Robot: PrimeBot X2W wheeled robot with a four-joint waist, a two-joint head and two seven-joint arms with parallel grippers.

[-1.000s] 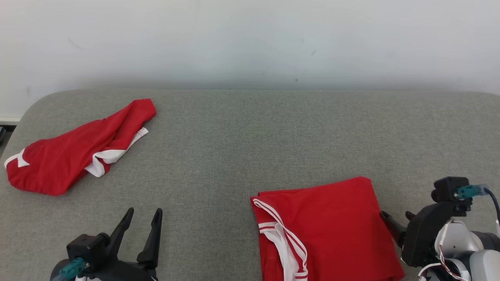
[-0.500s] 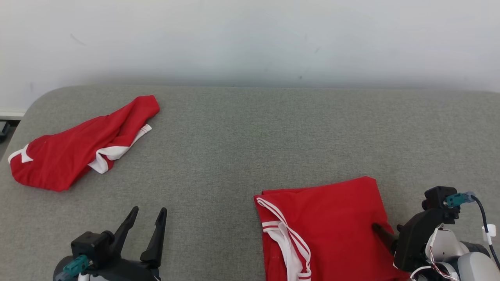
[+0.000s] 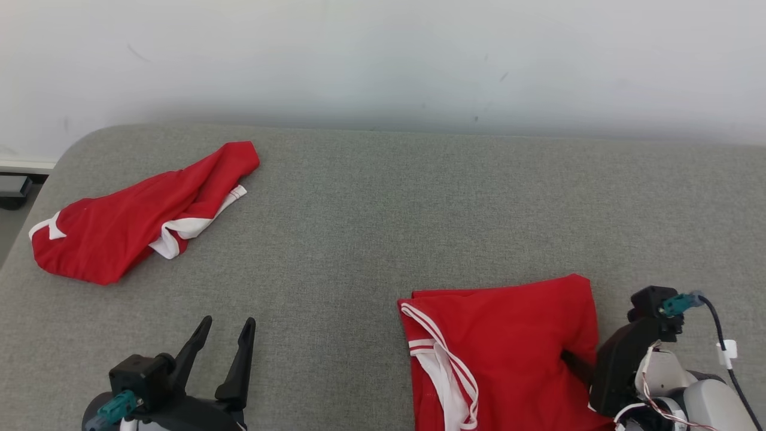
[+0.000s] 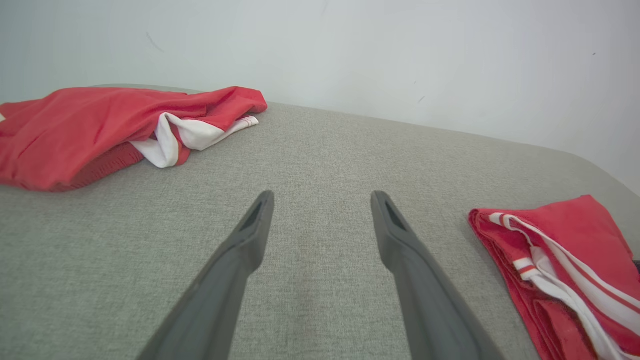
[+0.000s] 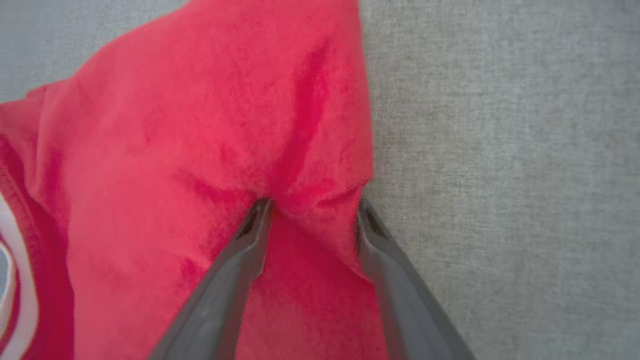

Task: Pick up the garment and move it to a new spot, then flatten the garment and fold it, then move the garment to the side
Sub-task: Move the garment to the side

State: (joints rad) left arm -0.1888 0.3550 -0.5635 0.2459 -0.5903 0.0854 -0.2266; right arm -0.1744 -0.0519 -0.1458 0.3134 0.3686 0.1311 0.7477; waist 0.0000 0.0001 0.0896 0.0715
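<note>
A folded red garment (image 3: 502, 347) with white striped trim lies at the near right of the grey padded surface (image 3: 389, 209). My right gripper (image 3: 571, 361) presses into its right edge from the right. In the right wrist view the garment (image 5: 200, 125) puckers between the two fingers of that gripper (image 5: 312, 210), which stand apart, one on the cloth and one at its edge. My left gripper (image 3: 224, 326) rests open and empty at the near left, fingers pointing away; its own view shows the gripper (image 4: 322, 197) over bare surface, with the folded garment (image 4: 560, 250) to its right.
A second red and white garment (image 3: 131, 215) lies crumpled at the far left, also seen from the left wrist (image 4: 90, 125). A pale wall (image 3: 383, 60) runs behind the surface. The surface's rounded left corner drops to floor with a dark object (image 3: 12, 191).
The right gripper has pushed left onto the folded garment's right edge, bunching the cloth, and its fingers have drawn slightly closer. The head camera has shifted a little. The left gripper has stayed put.
</note>
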